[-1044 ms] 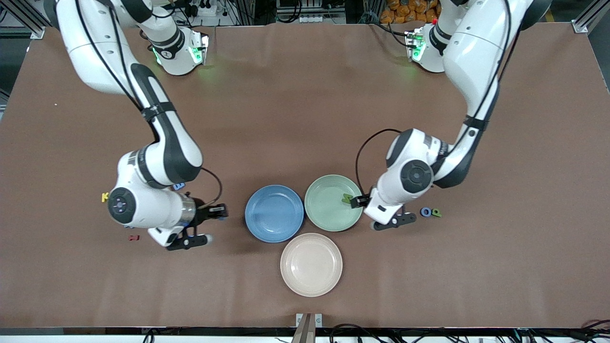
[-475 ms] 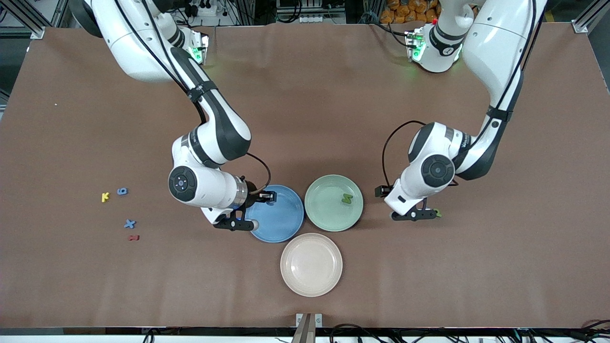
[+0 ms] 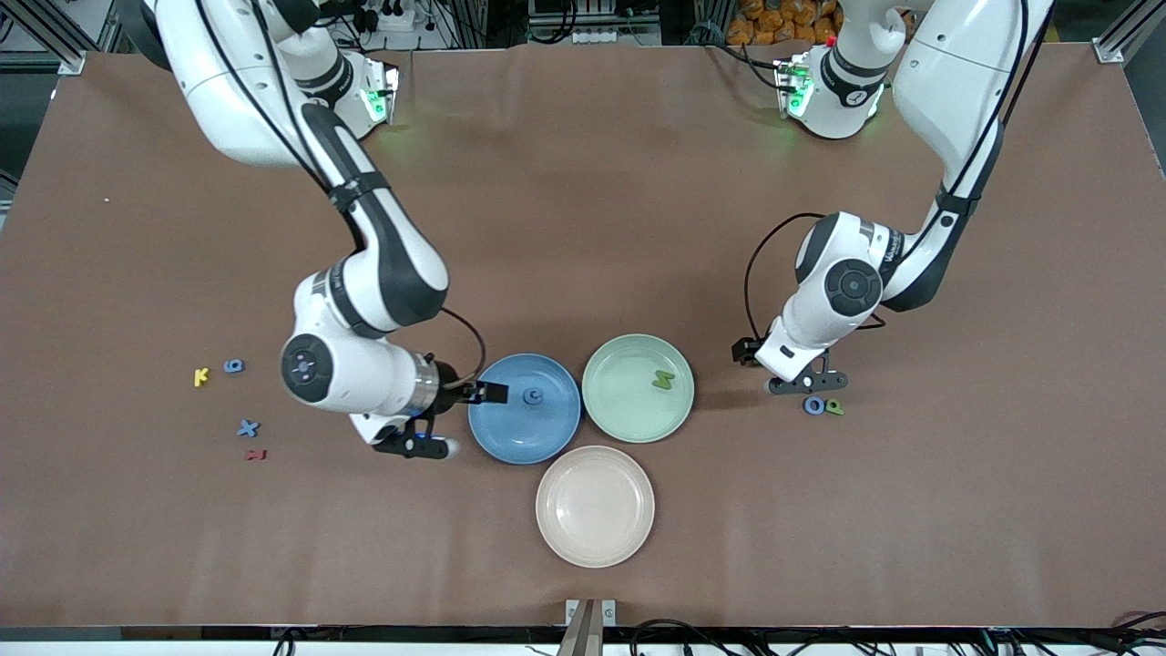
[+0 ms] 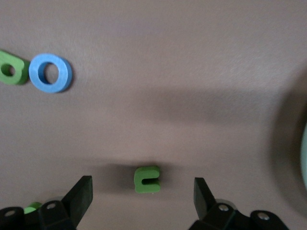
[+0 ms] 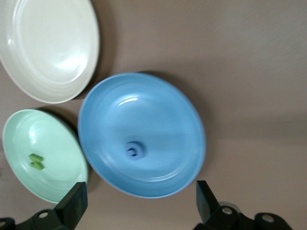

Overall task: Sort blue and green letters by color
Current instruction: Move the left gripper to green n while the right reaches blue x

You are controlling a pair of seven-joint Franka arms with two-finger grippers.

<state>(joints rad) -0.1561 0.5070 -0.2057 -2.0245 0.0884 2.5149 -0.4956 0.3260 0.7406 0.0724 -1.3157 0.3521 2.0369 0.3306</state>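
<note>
My right gripper [image 3: 419,446] is open and holds nothing, beside the blue plate [image 3: 496,428] at its rim [image 5: 144,194]. A blue letter [image 3: 533,395] lies in that plate [image 5: 133,151]. The green plate [image 3: 619,410] holds a green letter [image 3: 662,380]. My left gripper [image 3: 809,383] is open over the table beside the green plate. A small green letter [image 4: 146,178] lies between its fingers, untouched. A blue O [image 3: 813,405] and a green letter [image 3: 833,406] lie close by. A blue G [image 3: 234,366] and a blue X [image 3: 248,427] lie toward the right arm's end.
A pale pink plate [image 3: 595,547] sits nearer the front camera than the other two plates. A yellow K [image 3: 201,376] and a dark red letter [image 3: 256,455] lie beside the blue G and X.
My right gripper carried a blue letter to the blue plate, opened, left it there and drew back off the rim. My left gripper moved from the green plate to the letters by the O.
</note>
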